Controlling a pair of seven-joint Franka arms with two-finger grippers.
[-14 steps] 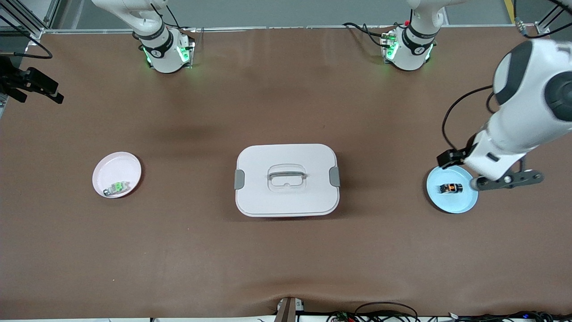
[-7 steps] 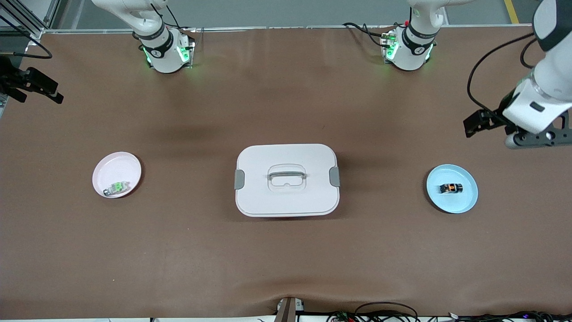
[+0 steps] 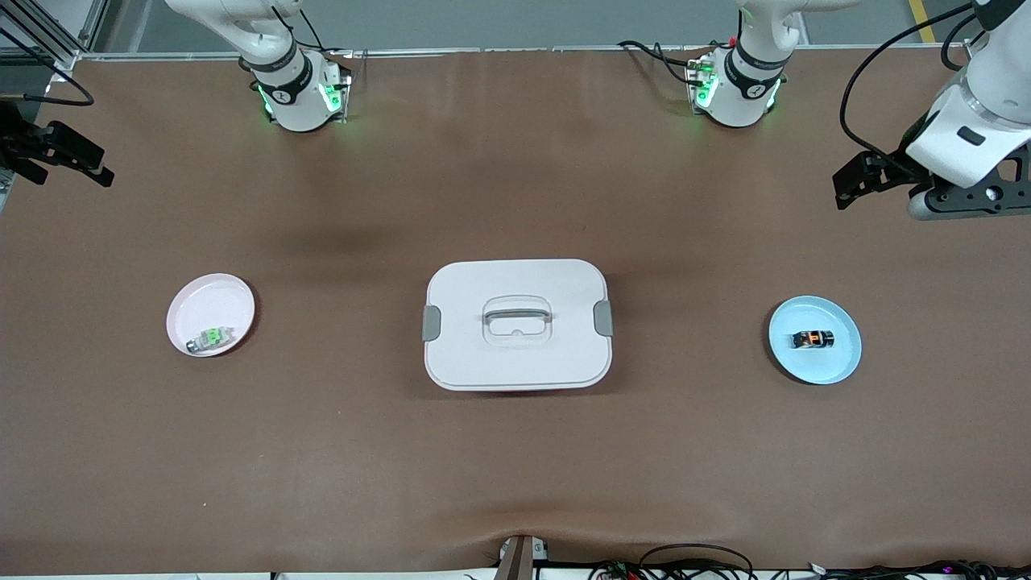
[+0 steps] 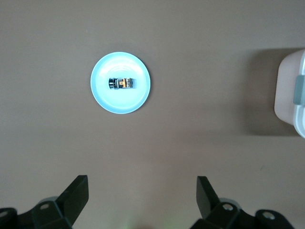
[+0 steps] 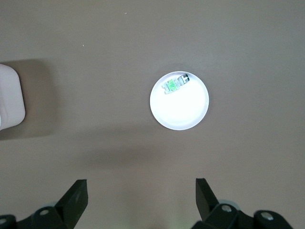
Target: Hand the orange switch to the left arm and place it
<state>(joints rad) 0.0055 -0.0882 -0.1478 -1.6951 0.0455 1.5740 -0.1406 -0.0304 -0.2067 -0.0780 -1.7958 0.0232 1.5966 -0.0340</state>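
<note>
Two small plates and one big box sit in a row across the brown worktop point(image 3: 515, 483). Nearest the front camera, some cables point(image 3: 693, 564) lie along the worktop's edge.

The orange switch point(image 3: 812, 339) lies on the blue plate point(image 3: 838, 366), toward the left arm's end. The white box point(image 3: 515, 354) sits shut in the middle. A pink plate point(image 3: 211, 300) toward the right arm's end holds a tiny green-and-clear part point(image 3: 211, 337).

A second ago the left gripper point(image 4: 141, 180) hung a little lower, nearer the blue plate. Now it has pulled up and away, and it hangs over bare worktop. Its jaws are wide open and hold nothing. The switch has not moved, and I think it has already been placed.

The right gripper point(image 5: 139, 182) waits high over its end of the worktop, jaws open and empty too.

Farthest back, both arm bases point(image 3: 298, 97) glow green by a grey floor.
</note>
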